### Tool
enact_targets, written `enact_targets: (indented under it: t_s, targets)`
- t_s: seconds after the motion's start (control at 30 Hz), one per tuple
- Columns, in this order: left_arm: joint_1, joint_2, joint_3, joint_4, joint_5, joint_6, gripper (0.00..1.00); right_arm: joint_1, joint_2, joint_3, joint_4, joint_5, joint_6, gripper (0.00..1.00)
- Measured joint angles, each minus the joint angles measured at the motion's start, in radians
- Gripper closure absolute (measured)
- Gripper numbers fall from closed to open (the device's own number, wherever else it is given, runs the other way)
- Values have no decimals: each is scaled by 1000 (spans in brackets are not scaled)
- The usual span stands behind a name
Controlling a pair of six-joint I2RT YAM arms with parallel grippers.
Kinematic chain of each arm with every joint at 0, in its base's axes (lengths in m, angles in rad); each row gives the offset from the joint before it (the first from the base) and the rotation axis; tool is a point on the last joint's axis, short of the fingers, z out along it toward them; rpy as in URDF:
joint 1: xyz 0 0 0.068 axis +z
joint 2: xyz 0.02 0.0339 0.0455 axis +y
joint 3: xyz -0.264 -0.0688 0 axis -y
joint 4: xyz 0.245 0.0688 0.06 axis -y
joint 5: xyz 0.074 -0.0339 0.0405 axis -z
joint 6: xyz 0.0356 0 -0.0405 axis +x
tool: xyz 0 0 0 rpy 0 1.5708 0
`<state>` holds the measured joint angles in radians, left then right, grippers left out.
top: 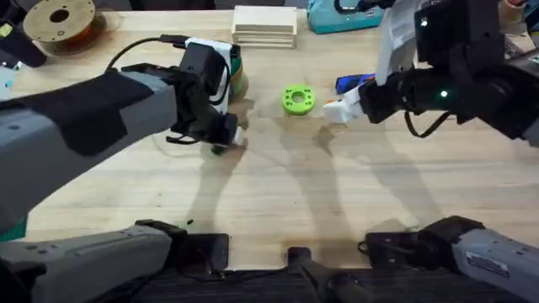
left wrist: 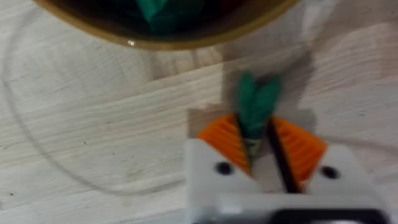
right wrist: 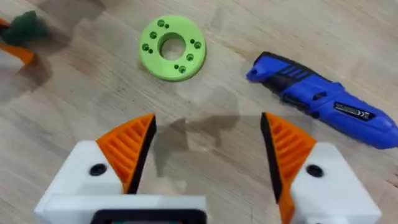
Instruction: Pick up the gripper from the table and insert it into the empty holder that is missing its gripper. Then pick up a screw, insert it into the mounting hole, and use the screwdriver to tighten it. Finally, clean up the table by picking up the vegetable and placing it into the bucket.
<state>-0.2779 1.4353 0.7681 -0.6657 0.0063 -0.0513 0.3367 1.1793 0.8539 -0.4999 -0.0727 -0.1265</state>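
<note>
My left gripper [left wrist: 256, 127] is shut on the stem of the small dark green vegetable [left wrist: 255, 99], low over the table. Its leafy end sticks out past the orange pads. From overhead, the vegetable [top: 217, 150] sits under the left gripper [top: 229, 139], just in front of the bucket [top: 238, 80]. The bucket's brown-orange rim [left wrist: 186, 37] is close ahead, with something green inside. My right gripper [right wrist: 208, 149] hangs open, both orange ribbed fingers [right wrist: 130, 146] seated in their white holders. The blue screwdriver [right wrist: 323, 99] lies on the table just beyond it. The screw is out of view.
A flat bright-green disc with holes [top: 296, 99] lies between the two grippers. At the table's far edge are a filament spool [top: 59, 21], a stack of pale wooden boards [top: 265, 25] and a teal object [top: 341, 17].
</note>
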Motion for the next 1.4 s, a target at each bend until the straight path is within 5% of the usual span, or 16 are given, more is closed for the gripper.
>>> enact_targets:
  t_s: [0.07,0.1,0.3,0.5,0.6,0.9,1.03,1.23,1.27,1.4]
  targets:
    - [0,-2,4,1,3,3,950,0,0,0,0,0,0,12]
    - [0,-3,6,2,2,4,979,0,0,0,0,0,0,12]
    - [0,-2,81,-222,1,5,982,0,0,0,0,0,0,12]
    - [0,-12,345,-463,24,7,983,0,0,0,0,0,0,12]
    - [0,-29,442,-419,10,7,983,0,0,0,0,0,0,12]
    - [2,36,475,40,-195,7,983,0,0,0,0,0,0,12]
    - [22,163,475,75,-214,6,983,0,0,0,0,0,0,12]
    - [34,181,475,79,-221,7,981,0,0,0,0,0,0,12]
    - [34,176,475,78,-221,8,946,0,0,0,0,0,0,12]
    - [34,158,475,78,-227,6,327,0,0,0,3,0,0,12]
